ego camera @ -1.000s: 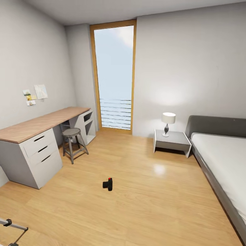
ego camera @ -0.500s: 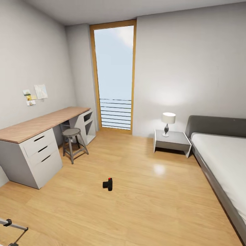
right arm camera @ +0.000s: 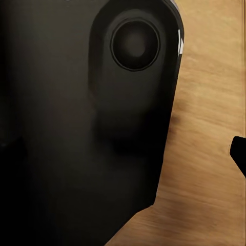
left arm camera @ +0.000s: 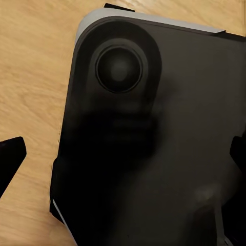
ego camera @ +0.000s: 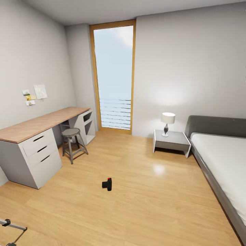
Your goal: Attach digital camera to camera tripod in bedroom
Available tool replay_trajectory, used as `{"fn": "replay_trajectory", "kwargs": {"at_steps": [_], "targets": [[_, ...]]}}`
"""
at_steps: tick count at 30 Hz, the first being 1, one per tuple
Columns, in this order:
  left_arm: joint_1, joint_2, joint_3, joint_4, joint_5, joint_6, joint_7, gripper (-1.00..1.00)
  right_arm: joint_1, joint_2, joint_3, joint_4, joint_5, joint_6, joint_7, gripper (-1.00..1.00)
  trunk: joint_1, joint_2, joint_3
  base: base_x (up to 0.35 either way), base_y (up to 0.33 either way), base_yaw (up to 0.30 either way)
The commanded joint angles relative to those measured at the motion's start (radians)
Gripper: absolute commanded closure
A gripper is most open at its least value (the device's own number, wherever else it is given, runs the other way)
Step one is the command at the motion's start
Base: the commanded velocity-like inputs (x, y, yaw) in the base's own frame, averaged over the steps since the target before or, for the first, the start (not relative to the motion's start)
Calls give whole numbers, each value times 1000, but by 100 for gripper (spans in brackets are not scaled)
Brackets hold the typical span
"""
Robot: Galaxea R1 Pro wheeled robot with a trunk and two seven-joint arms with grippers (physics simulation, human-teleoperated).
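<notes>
Pale grey walls and a light wood floor (ego camera: 136, 205) make up the bedroom seen from the head view, with a tall wood-framed window (ego camera: 114, 75) in the far corner. Along the left wall stands a wood-topped white desk (ego camera: 37, 143) with a grey round-seated stool (ego camera: 72, 143) just beside it; at the right, a grey bed (ego camera: 222, 160) is cut off by the frame edge, and a low nightstand (ego camera: 172, 141) beside it carries a lit lamp (ego camera: 167, 123). Out on the open floor, well apart from all the furniture, lies the digital camera (ego camera: 107, 183), small and black with a red button on top. At the lower left corner a short piece of the camera tripod (ego camera: 12, 227) shows, grey leg bars with black joints, with the rest beyond the frame. Both wrist views give something else: each looks down on a dark rounded panel of the robot's own base (left arm camera: 154, 143) over wood planks. In the left wrist view black fingertips (left arm camera: 10, 159) peek in at both side edges, so the left gripper's fingers stand wide apart. In the right wrist view a single dark tip (right arm camera: 239, 151) shows at one edge, and I cannot tell how the right gripper's fingers stand.
</notes>
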Motion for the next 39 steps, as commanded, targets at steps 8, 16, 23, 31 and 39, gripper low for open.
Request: {"fn": "replay_trajectory", "kwargs": {"at_steps": [8, 16, 23, 31, 39], "targets": [[0, 0, 3, -1, 5, -2, 0, -100, 0, -1, 3, 0, 7, -1, -1, -100, 0, 0, -1, 0, -230, 0], [0, 0, 2, -1, 4, -2, 0, -100, 0, -2, 3, 0, 7, -1, 0, -100, 0, 0, -1, 7, -270, 0], [0, 1, 0, -1, 6, -1, 0, -100, 0, -2, 3, -1, 8, -2, -1, -100, 0, 0, -1, 133, -261, 0], [0, 1, -2, -1, 8, 5, 0, -100, 0, 8, 2, 0, 5, 0, -7, -100, 0, 0, -1, 211, -221, 0], [0, 1, -2, -1, 9, 9, 1, -100, 0, 12, 2, 0, 5, 2, -7, -100, 0, 0, -1, 279, -156, 0]]}}
